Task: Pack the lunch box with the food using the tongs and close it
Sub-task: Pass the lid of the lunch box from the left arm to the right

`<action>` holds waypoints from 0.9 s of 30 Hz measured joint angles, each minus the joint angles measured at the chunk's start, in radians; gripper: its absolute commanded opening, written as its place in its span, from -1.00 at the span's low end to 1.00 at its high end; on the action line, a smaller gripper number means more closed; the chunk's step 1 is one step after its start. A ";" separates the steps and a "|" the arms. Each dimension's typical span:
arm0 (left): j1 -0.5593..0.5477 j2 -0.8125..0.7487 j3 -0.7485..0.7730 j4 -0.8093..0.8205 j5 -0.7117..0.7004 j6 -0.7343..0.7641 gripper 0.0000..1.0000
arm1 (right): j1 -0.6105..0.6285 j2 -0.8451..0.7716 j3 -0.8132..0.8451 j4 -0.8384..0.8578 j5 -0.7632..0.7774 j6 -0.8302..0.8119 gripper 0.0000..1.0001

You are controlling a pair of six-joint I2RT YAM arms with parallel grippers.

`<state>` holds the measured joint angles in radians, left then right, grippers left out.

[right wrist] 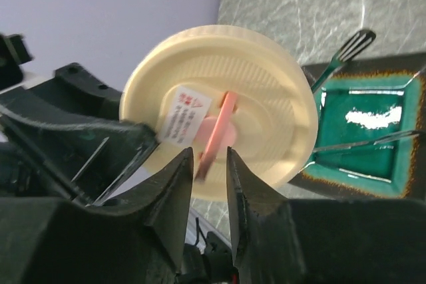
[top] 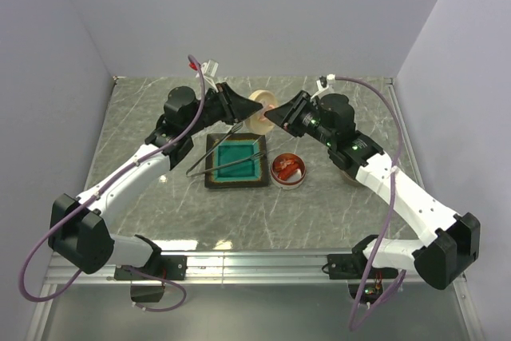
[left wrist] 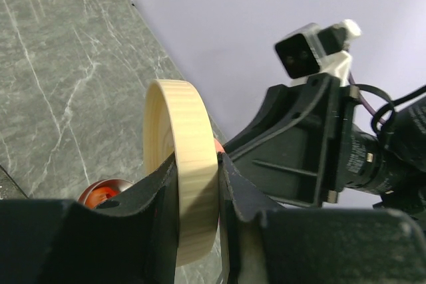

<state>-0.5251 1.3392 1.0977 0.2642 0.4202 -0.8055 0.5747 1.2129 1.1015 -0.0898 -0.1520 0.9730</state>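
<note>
My left gripper [top: 243, 109] [left wrist: 198, 157] is shut on the rim of the lunch box's round cream lid [top: 259, 111] [left wrist: 183, 164] [right wrist: 266, 98], holding it on edge above the table. The lid's thin pink tab [right wrist: 223, 124] lies between the fingers of my right gripper [top: 275, 115] [right wrist: 210, 157], which stand narrowly open with a gap on each side of it. The round lunch box [top: 287, 183] [left wrist: 100, 194] sits uncovered with red-orange food [top: 286, 167] inside. The silver tongs [top: 219, 157] [right wrist: 346, 51] lie across the teal tray.
The square dark-rimmed teal tray [top: 235, 184] [right wrist: 359, 181] sits left of the lunch box, with only the tongs on it. Grey walls close in at the back and both sides. Both arms meet over the table's far middle.
</note>
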 measured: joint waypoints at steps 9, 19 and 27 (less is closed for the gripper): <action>-0.009 0.000 -0.011 0.003 0.001 0.019 -0.99 | 0.001 0.039 0.002 0.007 -0.032 0.050 -0.88; 0.011 -0.023 -0.005 -0.055 0.030 0.071 0.55 | -0.051 0.048 0.089 -0.084 -0.133 -0.179 -1.00; 0.161 -0.035 0.135 -0.361 0.095 0.232 0.99 | -0.100 0.095 0.232 -0.360 -0.243 -0.646 -1.00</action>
<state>-0.3641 1.3045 1.2324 -0.0967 0.5156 -0.5739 0.4747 1.3083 1.3331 -0.4503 -0.3946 0.3267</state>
